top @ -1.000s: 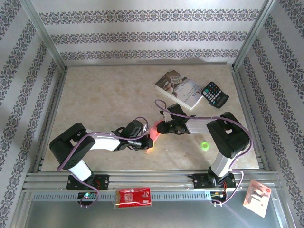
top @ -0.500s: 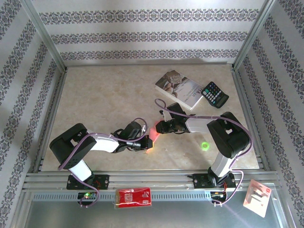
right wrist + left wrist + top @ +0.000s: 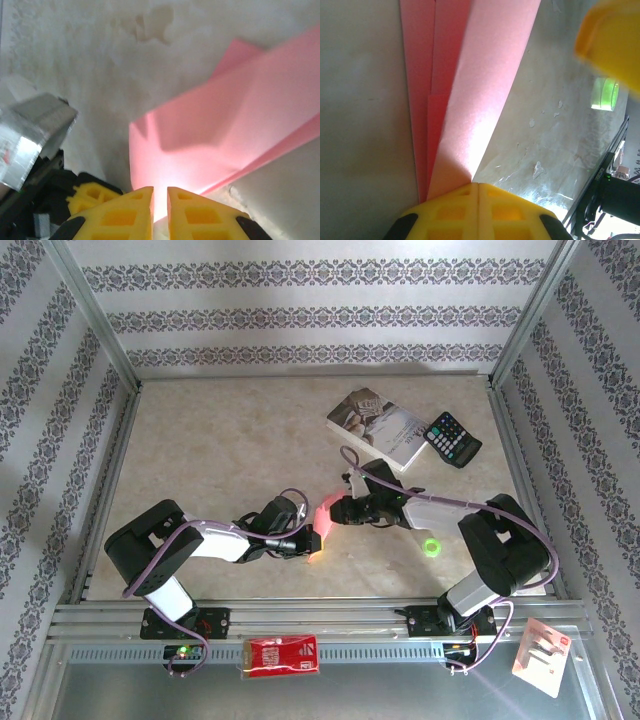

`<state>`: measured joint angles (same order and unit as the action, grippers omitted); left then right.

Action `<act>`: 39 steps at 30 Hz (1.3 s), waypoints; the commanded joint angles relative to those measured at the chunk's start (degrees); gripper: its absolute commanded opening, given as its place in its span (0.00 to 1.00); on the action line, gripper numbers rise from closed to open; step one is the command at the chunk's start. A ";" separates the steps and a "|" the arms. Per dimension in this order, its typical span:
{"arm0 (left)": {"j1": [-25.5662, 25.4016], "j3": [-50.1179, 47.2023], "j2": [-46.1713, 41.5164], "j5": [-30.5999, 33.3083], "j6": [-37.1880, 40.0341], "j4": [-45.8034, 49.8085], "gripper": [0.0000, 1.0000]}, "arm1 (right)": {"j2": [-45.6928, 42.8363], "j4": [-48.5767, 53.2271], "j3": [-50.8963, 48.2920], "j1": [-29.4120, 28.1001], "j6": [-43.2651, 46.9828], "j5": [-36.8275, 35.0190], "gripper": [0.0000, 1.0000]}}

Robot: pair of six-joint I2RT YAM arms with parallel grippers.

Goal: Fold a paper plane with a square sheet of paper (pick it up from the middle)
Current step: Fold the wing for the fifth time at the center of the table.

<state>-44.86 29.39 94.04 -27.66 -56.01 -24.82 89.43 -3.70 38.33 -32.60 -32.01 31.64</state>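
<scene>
Your right arm (image 3: 500, 550) has made the biggest change. Its elbow has swung outward and back toward its own base, away from the left arm (image 3: 190, 540), while the right gripper (image 3: 338, 512) at its end has hardly shifted. The left arm has not moved, so the left gripper (image 3: 304, 540) sits where it was, close beside the right one. Between the two grippers the slim pink-red folded paper plane (image 3: 323, 508) still lies much as before, with a little more of it showing. It has one end at each set of fingertips, just over the beige marbled table (image 3: 230, 450). In the left wrist view the left gripper's yellow fingers (image 3: 450, 210) are pressed together on the near end of the paper plane, and its layered long folds run straight away from the tips. In the right wrist view the right gripper's yellow fingers (image 3: 200, 210) stand almost together, and the paper's edge runs into the slit between them. You can't take that as a pinch. My reading is that the right arm is re-angling around a held paper to turn or crease a wing. Only the left gripper holds the paper, so watch for a stray buckle or a slip from the left-hand pinch.
</scene>
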 commanded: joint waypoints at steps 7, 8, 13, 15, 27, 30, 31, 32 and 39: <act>0.59 -2.20 2.20 0.08 -0.78 4.96 0.00 | 1.50 -5.51 -2.51 -4.40 -5.27 0.27 0.15; 0.57 -2.10 2.22 0.13 -0.85 4.96 0.00 | 1.93 -6.13 -2.64 -4.67 -5.59 0.22 0.15; 0.57 -2.03 2.37 -0.03 -0.77 5.28 0.00 | 4.61 -7.51 -1.80 -5.68 -6.22 0.61 0.15; 0.61 -2.05 2.38 -0.03 -0.77 5.33 0.00 | 5.45 -7.23 -1.14 -5.57 -5.86 0.45 0.15; 0.61 -3.00 2.90 -0.07 -1.47 4.91 0.00 | 9.39 -4.96 0.96 -1.00 -2.79 0.79 0.14; 0.63 -3.12 3.21 -0.11 -1.69 4.60 0.00 | 10.19 -4.18 1.65 -0.04 -1.95 0.93 0.14; 0.57 -3.16 3.32 -0.15 -1.73 4.60 0.00 | 10.45 -3.79 1.91 0.33 -1.70 0.90 0.14; 0.59 -3.20 3.43 -0.16 -1.79 4.54 0.00 | 10.82 -3.53 2.23 0.59 -1.49 0.79 0.14; 0.61 -3.52 3.68 -0.39 -2.09 4.59 0.00 | 12.74 -1.55 4.05 3.75 -1.09 0.61 0.13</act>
<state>-44.49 28.62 94.67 -28.51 -57.49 -27.09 100.07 -6.07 40.80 -31.66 -35.62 38.15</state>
